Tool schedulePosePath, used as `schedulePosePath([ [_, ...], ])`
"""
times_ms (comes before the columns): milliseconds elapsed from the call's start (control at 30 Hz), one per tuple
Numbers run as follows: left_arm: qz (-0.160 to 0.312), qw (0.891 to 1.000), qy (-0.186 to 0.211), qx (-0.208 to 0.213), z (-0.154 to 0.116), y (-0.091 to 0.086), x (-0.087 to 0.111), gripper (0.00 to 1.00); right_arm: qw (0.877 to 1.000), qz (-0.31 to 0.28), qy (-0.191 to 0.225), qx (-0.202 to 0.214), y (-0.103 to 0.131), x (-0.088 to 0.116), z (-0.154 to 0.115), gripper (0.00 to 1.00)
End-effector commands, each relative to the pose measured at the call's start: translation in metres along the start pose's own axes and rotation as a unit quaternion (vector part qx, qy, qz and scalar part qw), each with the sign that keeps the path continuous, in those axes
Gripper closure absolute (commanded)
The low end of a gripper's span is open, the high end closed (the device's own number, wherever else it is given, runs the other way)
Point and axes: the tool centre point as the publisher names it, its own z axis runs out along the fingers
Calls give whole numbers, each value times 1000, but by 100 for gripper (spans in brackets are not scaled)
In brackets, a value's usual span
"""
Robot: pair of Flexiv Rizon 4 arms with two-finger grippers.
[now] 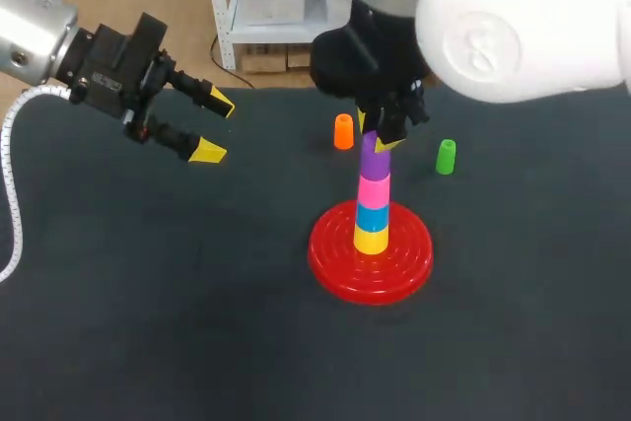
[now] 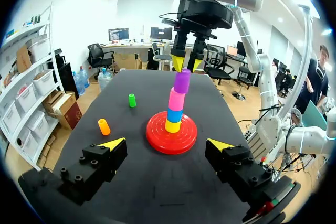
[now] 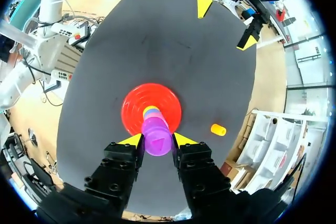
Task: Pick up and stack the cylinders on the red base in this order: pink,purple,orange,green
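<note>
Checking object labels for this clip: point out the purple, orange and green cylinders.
purple cylinder [image 1: 373, 160], head view, lower part of its side wall.
orange cylinder [image 1: 343, 132], head view, middle of its side.
green cylinder [image 1: 446, 158], head view, middle of its side.

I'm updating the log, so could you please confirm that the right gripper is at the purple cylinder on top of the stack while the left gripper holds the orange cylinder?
Not quite: the left gripper is open and empty, and the orange cylinder is on the table, as the head view shows. The right gripper is indeed at the purple cylinder on top of the stack.
</note>
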Motion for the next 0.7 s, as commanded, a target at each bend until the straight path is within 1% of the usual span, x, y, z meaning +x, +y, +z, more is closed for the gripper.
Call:
schedulePosePath([
  [33,1,1000,-1,1,0,1,1,0,1000,-6,15,0,1,-3,4,100],
  [167,1,1000,-1,1,0,1,1,0,1000,2,23,0,6,1,13,100],
  [300,1,1000,-1,1,0,1,1,0,1000,19,19,0,8,5,16,100],
  [567,1,1000,-1,1,0,1,1,0,999,33,20,15,1,13,9,100],
  [700,1,1000,-1,1,0,1,1,0,999,32,20,1,1,13,18,100],
])
